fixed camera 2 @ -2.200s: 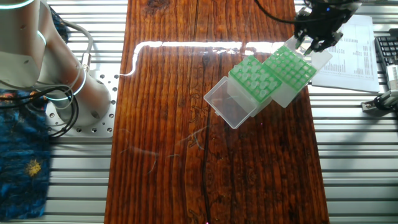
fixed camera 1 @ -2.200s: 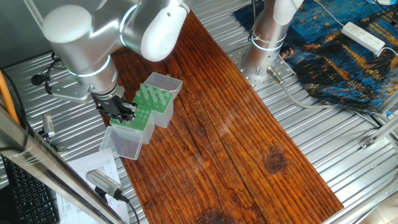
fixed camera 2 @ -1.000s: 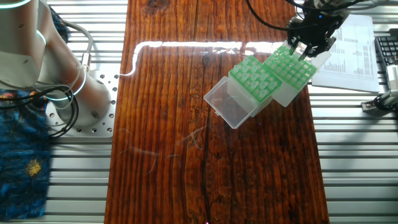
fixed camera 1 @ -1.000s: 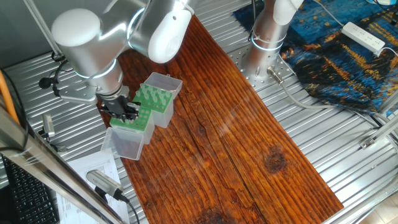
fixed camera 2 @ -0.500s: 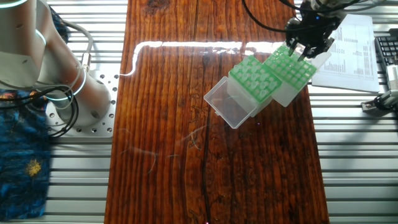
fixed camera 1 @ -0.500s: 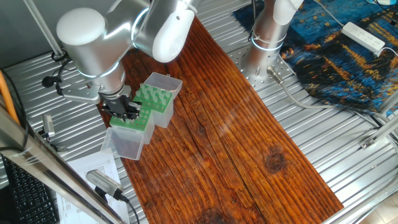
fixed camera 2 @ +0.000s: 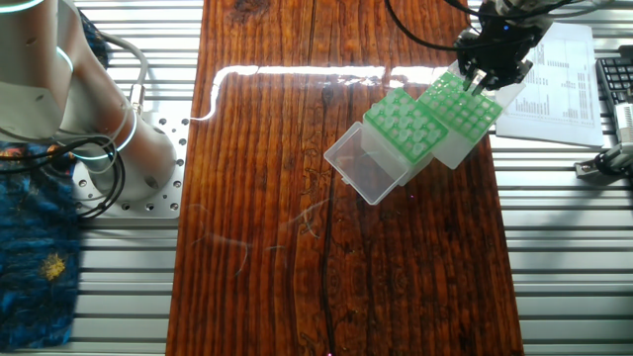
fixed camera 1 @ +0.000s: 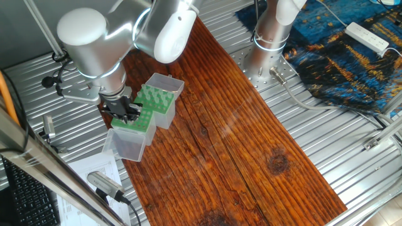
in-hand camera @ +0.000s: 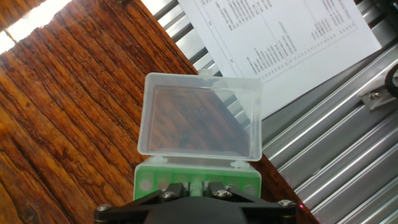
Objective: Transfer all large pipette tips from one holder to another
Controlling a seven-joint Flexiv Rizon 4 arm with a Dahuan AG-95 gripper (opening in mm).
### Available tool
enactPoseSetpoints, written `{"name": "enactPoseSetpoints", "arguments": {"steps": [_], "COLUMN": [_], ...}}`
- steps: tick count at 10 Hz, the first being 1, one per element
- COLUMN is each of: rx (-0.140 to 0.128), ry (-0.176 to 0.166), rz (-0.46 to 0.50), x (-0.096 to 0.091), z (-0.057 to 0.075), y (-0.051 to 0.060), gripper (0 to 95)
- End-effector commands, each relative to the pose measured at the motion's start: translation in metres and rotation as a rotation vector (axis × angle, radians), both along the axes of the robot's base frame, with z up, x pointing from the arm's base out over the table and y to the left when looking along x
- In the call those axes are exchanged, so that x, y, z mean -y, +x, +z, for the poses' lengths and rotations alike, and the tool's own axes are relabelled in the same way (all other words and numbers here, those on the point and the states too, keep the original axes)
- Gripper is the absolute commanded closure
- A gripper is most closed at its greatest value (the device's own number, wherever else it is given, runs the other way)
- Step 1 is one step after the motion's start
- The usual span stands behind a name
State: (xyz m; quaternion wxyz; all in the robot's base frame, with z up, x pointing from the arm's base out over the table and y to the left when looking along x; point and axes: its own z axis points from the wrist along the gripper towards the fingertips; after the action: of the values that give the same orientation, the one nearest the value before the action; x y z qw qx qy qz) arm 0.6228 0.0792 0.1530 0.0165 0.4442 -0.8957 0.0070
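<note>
While the large pipette tips (fixed camera 2: 400, 121) stand upright in the left rack on the tabletop (fixed camera 2: 277, 247), the hand (fixed camera 2: 484, 71) sits directly above the right rack (fixed camera 2: 461, 105); its fingers are nearly closed.

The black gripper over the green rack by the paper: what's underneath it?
Under the gripper lies one end of a green rack, its clear lid hinged open. Any pipette tips directly beneath are covered by the fingers, so a grasp cannot be confirmed.
</note>
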Motion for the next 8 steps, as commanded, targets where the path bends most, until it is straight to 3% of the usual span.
{"name": "enactPoseSetpoints", "arguments": {"steps": [1, 5, 8], "rx": [0.001, 0.001, -0.005], "ry": [-0.003, 0.010, 0.011], "rz": [0.004, 0.030, 0.026], "x": [0.001, 0.012, 0.011], "z": [0.001, 0.012, 0.029], "y": [0.000, 0.000, 0.003], "gripper": [95.0, 95.0, 95.0]}}
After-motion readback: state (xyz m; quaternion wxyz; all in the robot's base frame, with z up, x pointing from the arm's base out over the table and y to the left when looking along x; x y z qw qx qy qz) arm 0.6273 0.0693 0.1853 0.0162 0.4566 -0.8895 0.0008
